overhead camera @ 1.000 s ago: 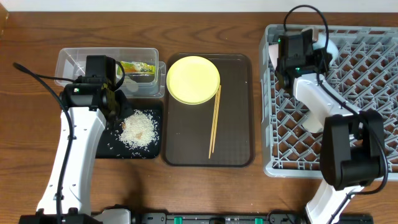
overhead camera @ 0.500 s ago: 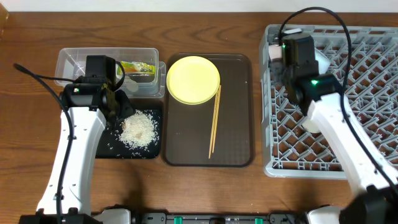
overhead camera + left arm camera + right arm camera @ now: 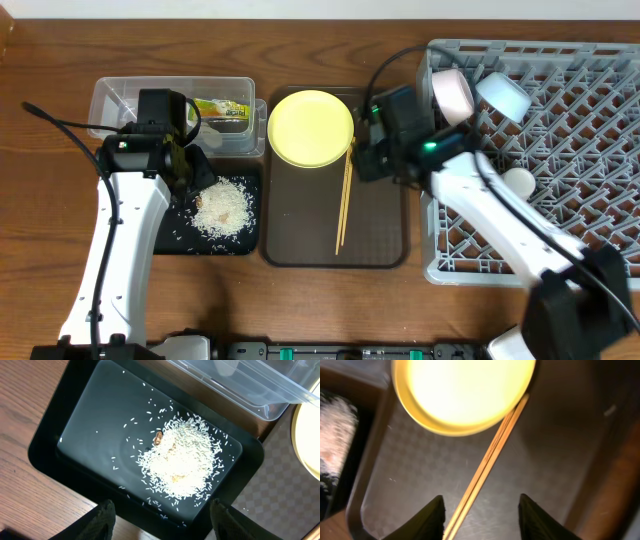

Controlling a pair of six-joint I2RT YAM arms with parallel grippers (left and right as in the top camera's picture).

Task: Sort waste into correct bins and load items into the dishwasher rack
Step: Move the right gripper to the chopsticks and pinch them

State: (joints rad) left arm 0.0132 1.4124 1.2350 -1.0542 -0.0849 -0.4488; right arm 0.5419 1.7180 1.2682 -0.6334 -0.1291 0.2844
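Beneath me, glossy yellow plate [image 3: 311, 127] on matt chequered brown tray [image 3: 380, 200], wooden chopsticks [image 3: 344, 195] alongside, clear plastic tub [image 3: 110, 95] left, grey plastic rack [image 3: 600, 130] right.

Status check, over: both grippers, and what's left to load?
Left gripper open, empty, over rice in black tray. Right gripper open, empty, over chopsticks on brown tray. Yellow plate unloaded too, its rim touching chopsticks.

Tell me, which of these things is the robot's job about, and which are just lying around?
Job: plate, chopsticks, rice, wrapper, clear tub, black tray, rack, white bowl, blue bowl, cup.
Lying about: brown tray, table.
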